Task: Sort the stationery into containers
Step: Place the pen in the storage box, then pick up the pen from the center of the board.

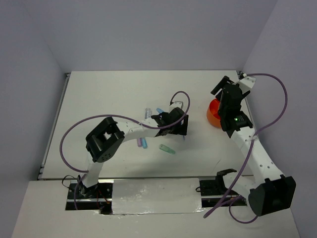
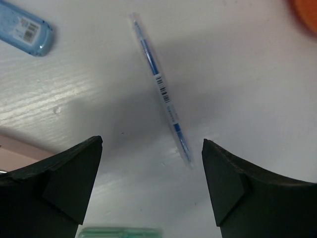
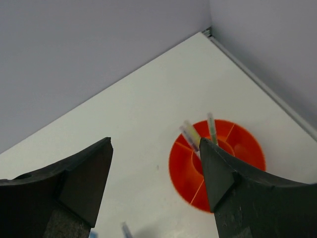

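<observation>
Right gripper point(image 3: 154, 144): jaws wide, nothing between them, up above the cup point(image 3: 185, 178). Cup is round and orange, sits on table point(image 1: 114, 94) near the back right corner, close to the wall point(image 3: 99, 49). Dividers split it into wedge sections round a centre ring. Pens point(image 3: 192, 136) stand in it leaning: a yellowish one and a greyish one together, a thin greenish pen point(image 3: 212, 128) just beside them. Cannot tell which section each is in.

Left gripper point(image 2: 151, 144): jaws wide, empty, low over the table left of the cup. Blue pen point(image 2: 161, 94) in a clear wrapper lies flat and slanted on the table, in line with the gap between the fingers point(image 2: 64, 183), untouched. Blue marker point(image 2: 27, 29) with a barcode label lies flat further out, well apart from the blue pen. An orange bit of the cup shows in the top right corner of the left wrist view.

Top view, more loose items flat on the table round the left arm, all well apart from the cup: thin pen point(image 1: 147, 113) behind the arm, pink marker point(image 1: 140, 144) and green marker point(image 1: 167, 148) on the near side of it
</observation>
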`<state>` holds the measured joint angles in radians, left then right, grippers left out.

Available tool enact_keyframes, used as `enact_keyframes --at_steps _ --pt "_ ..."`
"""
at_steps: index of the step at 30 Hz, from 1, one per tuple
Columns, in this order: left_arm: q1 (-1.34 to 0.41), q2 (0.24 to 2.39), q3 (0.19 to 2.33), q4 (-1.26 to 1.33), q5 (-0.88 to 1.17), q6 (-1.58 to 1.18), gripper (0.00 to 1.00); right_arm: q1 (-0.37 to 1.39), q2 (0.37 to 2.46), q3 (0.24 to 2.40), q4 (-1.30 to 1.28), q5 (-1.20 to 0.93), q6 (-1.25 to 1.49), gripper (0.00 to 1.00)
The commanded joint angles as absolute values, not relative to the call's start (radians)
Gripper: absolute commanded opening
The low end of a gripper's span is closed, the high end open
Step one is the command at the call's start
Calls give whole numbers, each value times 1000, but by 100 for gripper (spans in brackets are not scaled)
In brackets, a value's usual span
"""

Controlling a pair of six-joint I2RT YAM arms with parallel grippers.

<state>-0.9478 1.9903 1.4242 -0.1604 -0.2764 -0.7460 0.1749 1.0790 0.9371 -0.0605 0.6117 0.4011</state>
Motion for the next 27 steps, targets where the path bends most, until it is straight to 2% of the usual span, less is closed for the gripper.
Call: enact_keyframes --at_steps 1,10,16,20,22,23,25,26,27 --pt "-976 2046 1500 -213 -350 -799 94 210 1016 963 -231 543 442 78" --pt "-1000 2158 1630 -259 -443 -830 90 233 821 815 -264 420 469 78" --pt "-1025 2293 1805 -451 -567 -860 82 233 769 787 -301 391 465 78" --pt "-1026 2333 1838 -517 -594 -879 78 233 721 773 -305 342 472 78" --pt "-1025 2341 1830 -515 -580 -877 71 233 706 769 -311 328 479 78" --pt "-1025 2342 1825 -506 -574 -876 62 233 692 770 -319 322 479 78" --pt "-1025 2344 1812 -505 -554 -880 52 233 680 776 -330 310 480 78" --pt "-1025 2342 1803 -503 -543 -882 41 233 667 779 -333 305 482 78" --pt "-1025 2336 1772 -493 -534 -887 35 233 661 779 -334 301 483 78"
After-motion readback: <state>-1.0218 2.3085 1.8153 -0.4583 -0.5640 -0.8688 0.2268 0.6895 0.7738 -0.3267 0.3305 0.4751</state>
